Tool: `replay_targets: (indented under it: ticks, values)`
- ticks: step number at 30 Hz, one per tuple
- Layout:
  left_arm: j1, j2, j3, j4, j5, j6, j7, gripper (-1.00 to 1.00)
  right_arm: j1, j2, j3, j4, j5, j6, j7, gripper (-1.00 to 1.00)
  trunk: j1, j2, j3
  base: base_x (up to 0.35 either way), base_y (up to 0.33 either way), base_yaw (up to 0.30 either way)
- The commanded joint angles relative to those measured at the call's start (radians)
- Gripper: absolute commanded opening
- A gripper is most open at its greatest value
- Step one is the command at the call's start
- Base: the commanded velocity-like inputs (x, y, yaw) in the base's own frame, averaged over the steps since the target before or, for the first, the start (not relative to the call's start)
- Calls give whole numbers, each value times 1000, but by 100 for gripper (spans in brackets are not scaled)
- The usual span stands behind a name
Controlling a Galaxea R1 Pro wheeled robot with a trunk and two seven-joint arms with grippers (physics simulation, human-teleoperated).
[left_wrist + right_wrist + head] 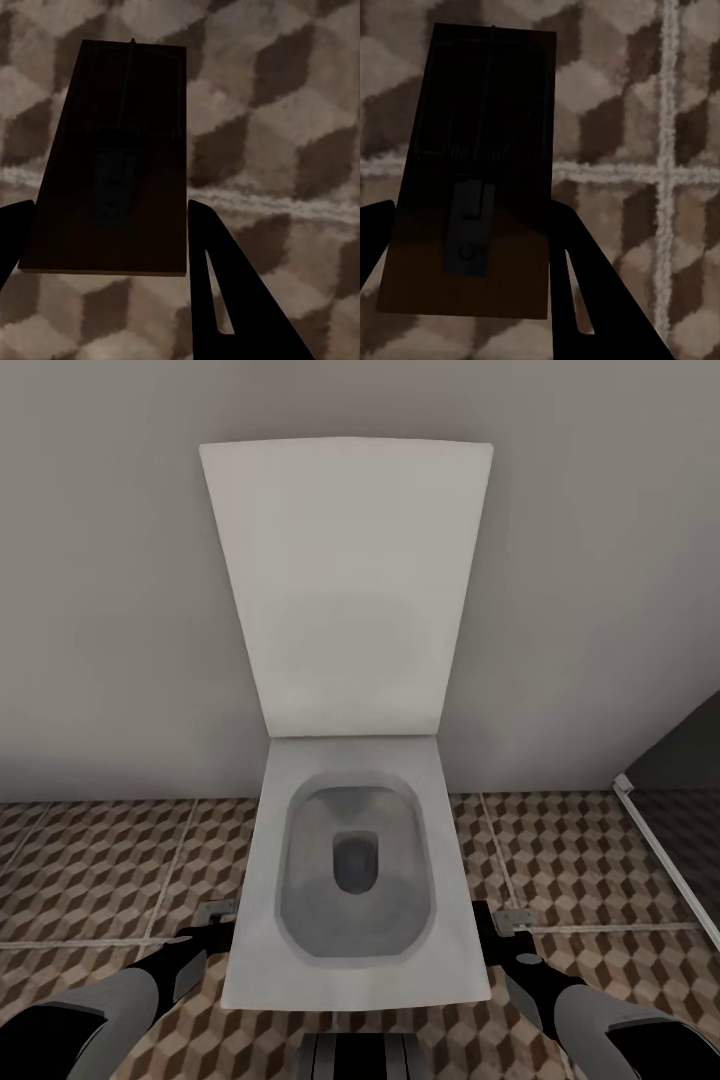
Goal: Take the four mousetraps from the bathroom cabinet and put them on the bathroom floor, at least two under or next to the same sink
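Left pincer [105, 240] clamps one mousetrap [116, 157]; right pincer [465, 247] clamps another mousetrap [472, 172], bathroom floor [100, 860] beneath both.

Left end effector [215, 913] low, fingers clamped; right end effector [505, 920] likewise, both arms forward

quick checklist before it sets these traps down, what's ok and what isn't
1. Left gripper holds a mousetrap: ok, jaws close against its sides.
2. Right gripper holds a second mousetrap: ok.
3. Bathroom floor beneath both traps: ok, cube-pattern tile under each.
4. Sink close by: not ok, the robot faces the toilet.
5. Other two traps: cannot tell.
6. Height above the tiles: cannot tell.
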State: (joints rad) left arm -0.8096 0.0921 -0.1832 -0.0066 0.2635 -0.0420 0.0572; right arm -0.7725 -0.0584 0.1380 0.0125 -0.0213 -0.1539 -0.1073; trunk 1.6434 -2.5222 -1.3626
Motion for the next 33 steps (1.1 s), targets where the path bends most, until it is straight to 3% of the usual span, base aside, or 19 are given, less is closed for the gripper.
replay_targets:
  ticks: [1, 33]
  values:
    - [0, 0, -9, 0, 6, -2, 2, -100, -1, 0, 8, 1, -4, -3, -5, -100, 0, 0, -1, 0, 0, 0]
    - [0, -4, -10, 0, 5, 3, 0, -100, -1, 2, 11, 2, 1, -3, -5, -100, 0, 0, -1, 0, 0, 0]
